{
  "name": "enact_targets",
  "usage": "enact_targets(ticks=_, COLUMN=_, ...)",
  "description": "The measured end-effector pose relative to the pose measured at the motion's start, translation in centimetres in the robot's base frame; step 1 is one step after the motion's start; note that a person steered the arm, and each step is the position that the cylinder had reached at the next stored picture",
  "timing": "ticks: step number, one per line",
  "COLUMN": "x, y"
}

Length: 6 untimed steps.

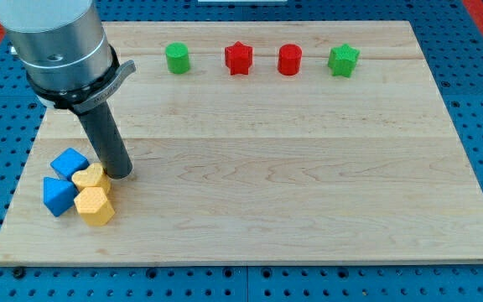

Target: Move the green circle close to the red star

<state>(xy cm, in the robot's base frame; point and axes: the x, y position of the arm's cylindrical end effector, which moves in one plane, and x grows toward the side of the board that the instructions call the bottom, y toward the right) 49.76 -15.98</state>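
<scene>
Fingers: none fitted, so nothing opens or closes; my tip (121, 174) stands just beside a yellow block (90, 178), well apart from the green circle (177, 58). Risk: an off-centre push could knock the circle into the red star (238, 58); leaving could drag the yellow block.

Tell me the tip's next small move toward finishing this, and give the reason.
Probably travel toward the view's top. My tip sits beside the yellow blocks, far from the green circle, which must be pushed from its left side rightward toward the red star.

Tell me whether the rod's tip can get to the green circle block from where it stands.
Probably yes. My tip sits beside the yellow blocks at the view's lower left; only bare wooden board lies between it and the green circle block.
</scene>
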Motion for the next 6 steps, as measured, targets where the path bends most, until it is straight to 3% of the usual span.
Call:
enact_targets(ticks=1, x=-2.1, y=1.0)
enact_targets(ticks=4, x=-2.3, y=1.0)
enact_targets(ticks=5, x=-3.5, y=-2.5)
enact_targets(ticks=6, x=-7.3, y=-9.6)
